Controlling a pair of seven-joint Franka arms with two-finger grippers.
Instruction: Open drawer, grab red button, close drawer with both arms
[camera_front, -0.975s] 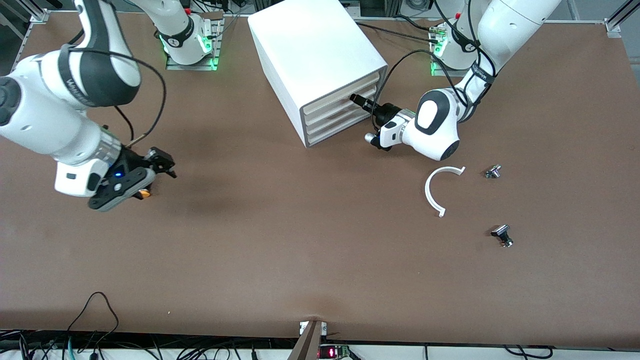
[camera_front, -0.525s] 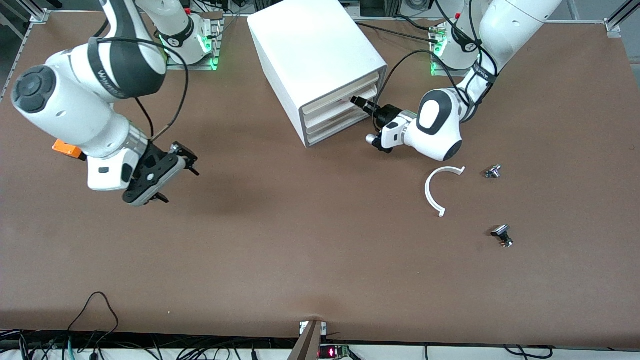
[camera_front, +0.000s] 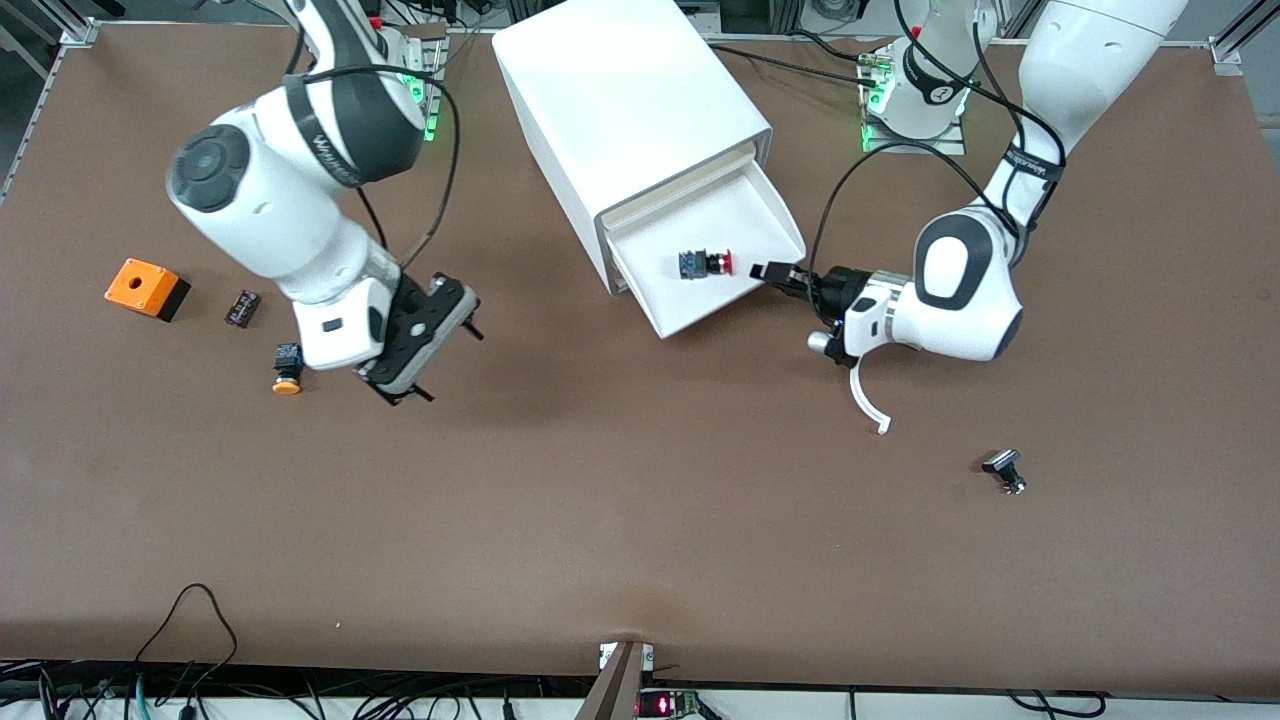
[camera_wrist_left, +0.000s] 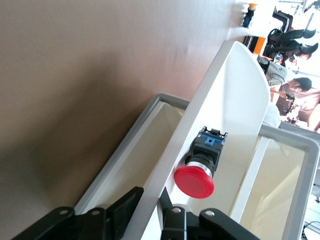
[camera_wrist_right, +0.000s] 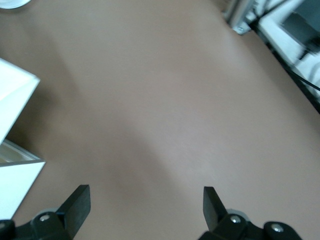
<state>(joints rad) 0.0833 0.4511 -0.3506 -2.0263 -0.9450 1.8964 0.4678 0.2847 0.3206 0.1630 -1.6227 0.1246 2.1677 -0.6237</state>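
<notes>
The middle drawer (camera_front: 778, 222) of the white cabinet (camera_front: 620, 90) stands pulled out. On its floor lies the button (camera_front: 705, 264), red cap and dark body, on its side. My left gripper (camera_front: 768, 272) is shut on the drawer's flared front lip (camera_wrist_left: 230, 100), one finger on each side of it (camera_wrist_left: 152, 205). In the left wrist view the button (camera_wrist_left: 195, 181) shows just inside the lip. My right gripper (camera_front: 453, 365) hangs open over bare table between the cabinet and the right arm's end, with nothing between its fingers (camera_wrist_right: 145, 195).
An orange box with a hole (camera_front: 146, 288), a small black part (camera_front: 243, 307) and an orange-capped button (camera_front: 287, 368) lie toward the right arm's end. A white curved piece (camera_front: 866, 395) lies partly under the left wrist. A black-capped part (camera_front: 1004, 470) lies nearer the front camera.
The left gripper has closed on the lip and drawn the drawer out, baring the button. The right arm has swung toward the cabinet, uncovering the orange box and small parts.
</notes>
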